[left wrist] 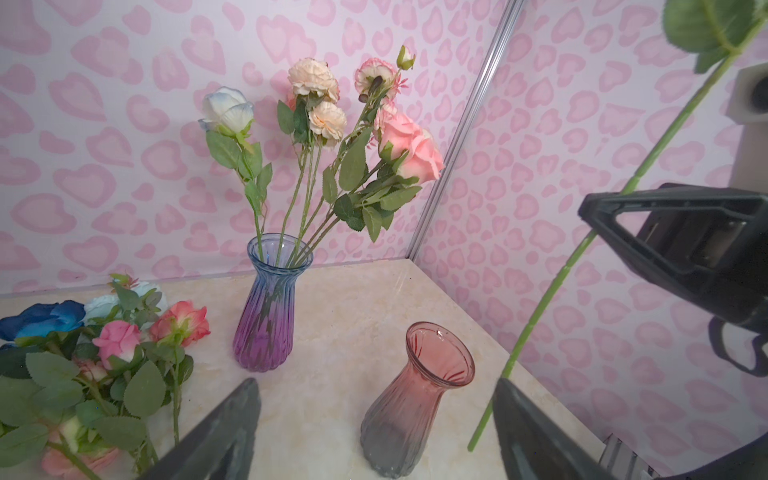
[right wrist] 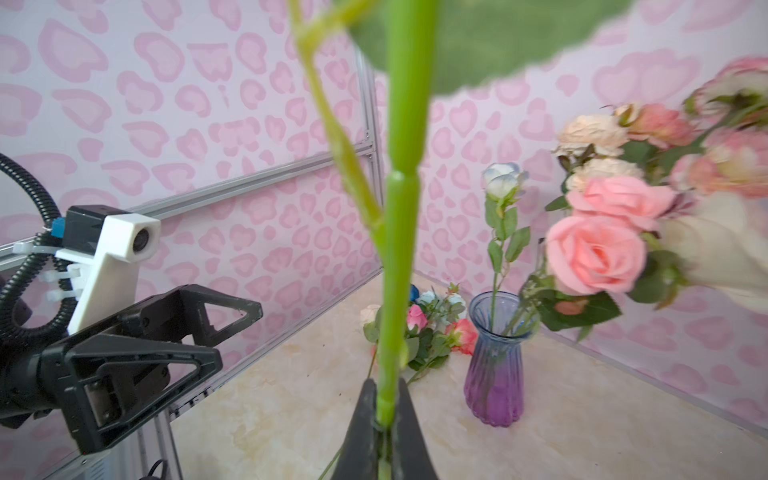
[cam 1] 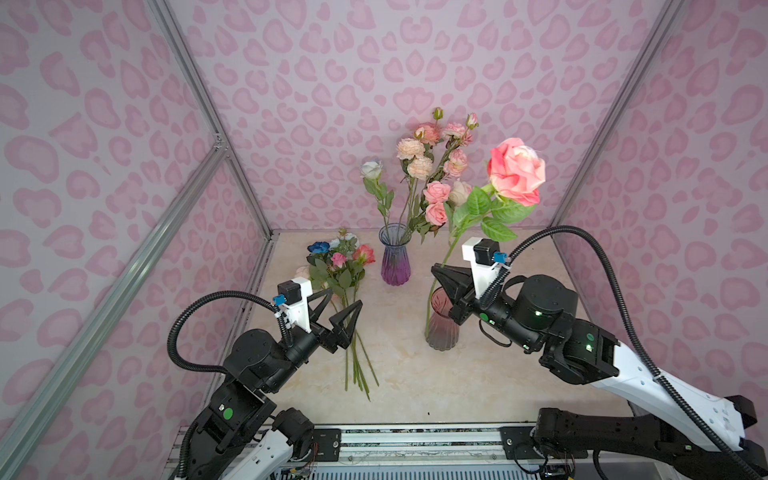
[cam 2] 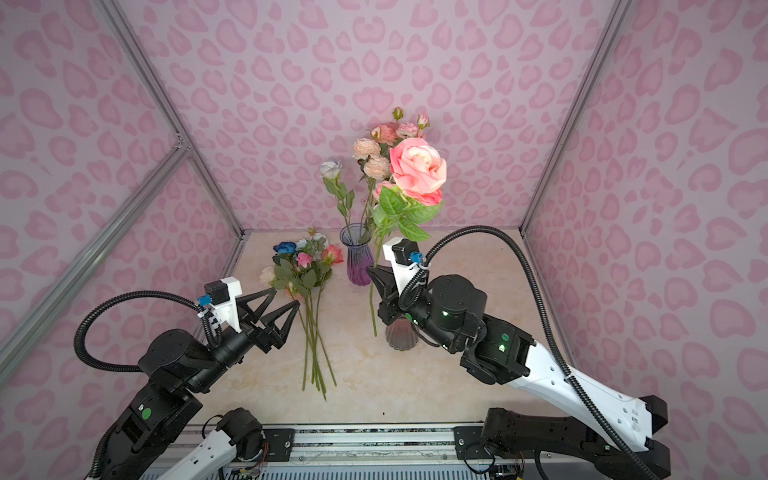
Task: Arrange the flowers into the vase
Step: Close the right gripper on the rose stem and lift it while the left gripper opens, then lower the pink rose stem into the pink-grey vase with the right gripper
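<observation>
The right tool (cam 1: 435, 271) is clamped narrow on the green stem of a large pink rose (cam 1: 516, 171). The stem's lower end hangs just beside the ribbed pink glass vase (cam 1: 441, 332), outside its mouth. Lowered from here, I judge the tip would miss or knock the rim and topple the vase. The left tool (cam 1: 345, 299) gapes wide and empty above the loose flowers (cam 1: 340, 262) lying on the marbled surface (cam 1: 415, 374). A blue-to-purple glass vase (cam 1: 395, 257) behind holds several stems. In both top views the right arm covers most of the pink vase's mouth.

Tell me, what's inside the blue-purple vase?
Green stems of a pale blue rose, peach blooms and pink roses stand in the vase; its tinted glass blurs their lower ends.
</observation>
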